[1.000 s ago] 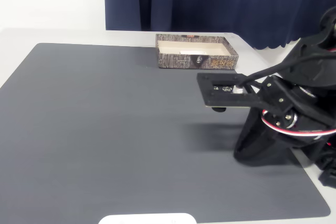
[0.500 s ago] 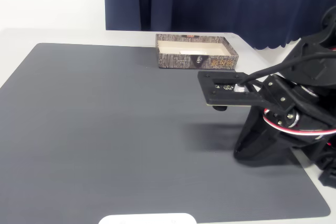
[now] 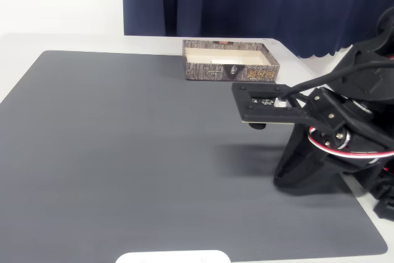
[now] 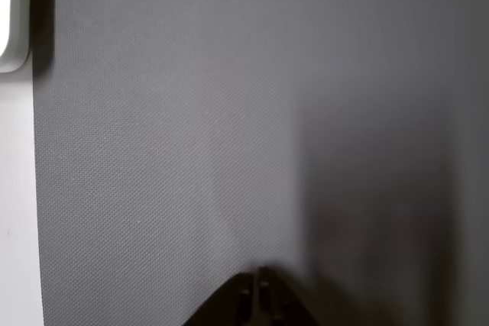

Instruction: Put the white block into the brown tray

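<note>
Already the white block [image 3: 223, 60] lay inside the brown tray [image 3: 230, 69] at the mat's far edge, long axis running left to right along the front wall, well beyond the black gripper [image 4: 258, 289], whose fingertips met, pinched together and holding nothing.

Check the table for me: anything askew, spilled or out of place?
Nothing stands out. The brown tray sits square at the mat's far edge, with a white block lying flat inside it. The hand hangs shut above bare mat. A white plate's edge shows at the near side.
</note>
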